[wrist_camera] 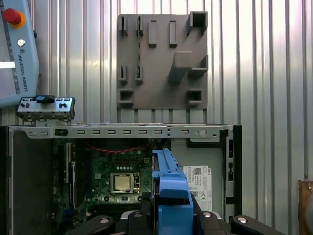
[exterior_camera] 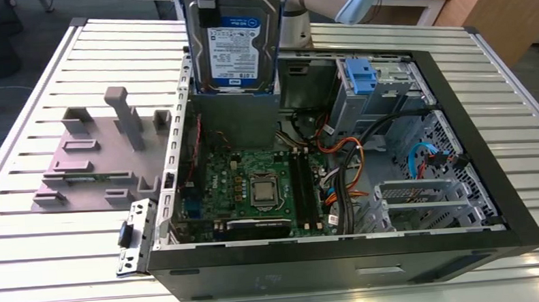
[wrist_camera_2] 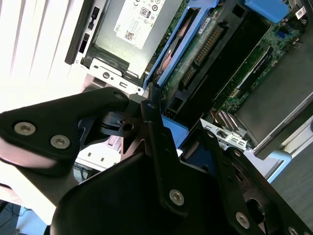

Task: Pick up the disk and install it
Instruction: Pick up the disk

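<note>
The disk [exterior_camera: 233,47], a silver drive with a white-and-blue label in a blue bracket, hangs upright in the exterior view above the rear part of the open computer case [exterior_camera: 488,162]. It is over the grey metal box beside the motherboard [exterior_camera: 252,186]. In the first wrist view my gripper [wrist_camera: 171,218] is shut on the disk's blue bracket [wrist_camera: 172,193], edge-on over the case. In the second wrist view black fingers [wrist_camera_2: 152,110] clamp the blue bracket [wrist_camera_2: 172,49].
The grey plastic stand [exterior_camera: 97,155] with upright posts lies on the slatted metal table at the exterior view's left of the case. A blue-fronted drive bay [exterior_camera: 362,75] sits in the case's far corner, with orange and black cables [exterior_camera: 348,161] beside it. A teach pendant [wrist_camera: 14,54] lies on the table.
</note>
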